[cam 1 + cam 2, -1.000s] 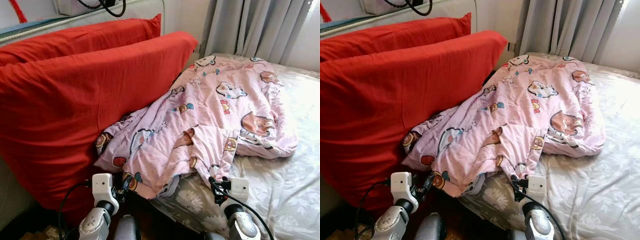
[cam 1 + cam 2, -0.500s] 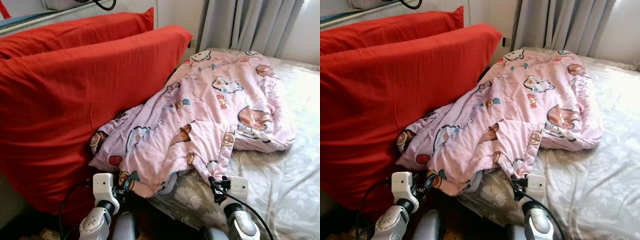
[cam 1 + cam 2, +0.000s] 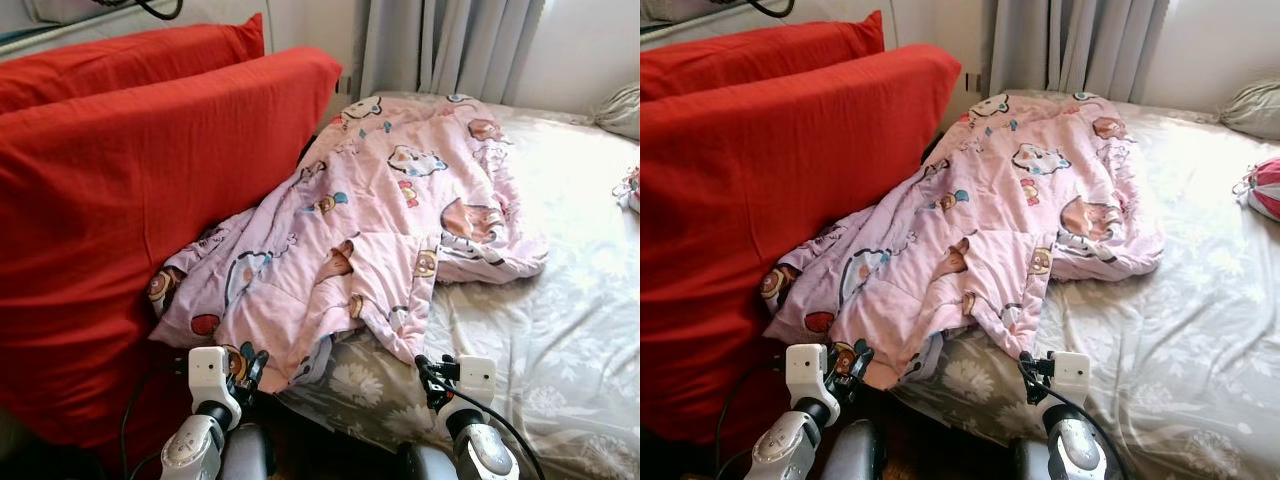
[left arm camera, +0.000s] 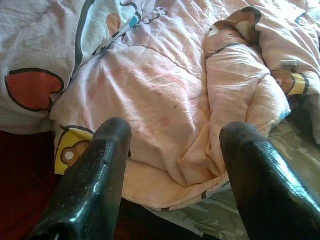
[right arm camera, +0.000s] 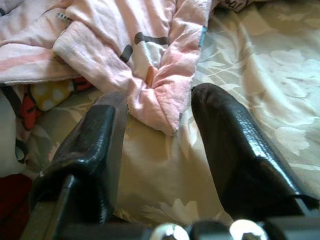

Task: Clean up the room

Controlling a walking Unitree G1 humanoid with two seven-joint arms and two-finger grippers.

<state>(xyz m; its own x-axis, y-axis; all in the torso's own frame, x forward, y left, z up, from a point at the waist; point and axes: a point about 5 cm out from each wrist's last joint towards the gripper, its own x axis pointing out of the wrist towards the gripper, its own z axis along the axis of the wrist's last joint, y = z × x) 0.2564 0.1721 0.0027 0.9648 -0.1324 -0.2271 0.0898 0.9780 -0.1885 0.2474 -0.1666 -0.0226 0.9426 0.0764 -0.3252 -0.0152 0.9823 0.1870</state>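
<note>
Since the earlier frames your camera has swung toward the robot's right: the whole scene slides left, the red pillows lose width, and a grey cushion (image 3: 1250, 105) at 2 o'clock and a pink-and-white bundle (image 3: 1265, 187) at 3 o'clock now enter the head views. The things themselves lie as they did.

Reading from 9 o'clock across: two large red pillows (image 3: 130, 190) stand on edge, one behind the other. Against the front one leans the pink cartoon-print blanket (image 3: 380, 230), crumpled, running from the centre up toward 12 o'clock and draped over the near edge of the bed (image 3: 560, 330), whose sheet is grey with a pale flower print. Grey curtains (image 3: 440, 45) hang at 12 o'clock.

At 7 o'clock you see your left gripper (image 4: 172, 170), its fingers (image 4: 95, 180) spread wide and holding nothing, aimed at the blanket's lower hem; whether they touch the cloth you cannot tell. At 5 o'clock your right gripper (image 5: 160, 150) is likewise spread wide, with a hanging corner of the blanket lying between its fingers (image 5: 235, 150) on the sheet, not pinched.
</note>
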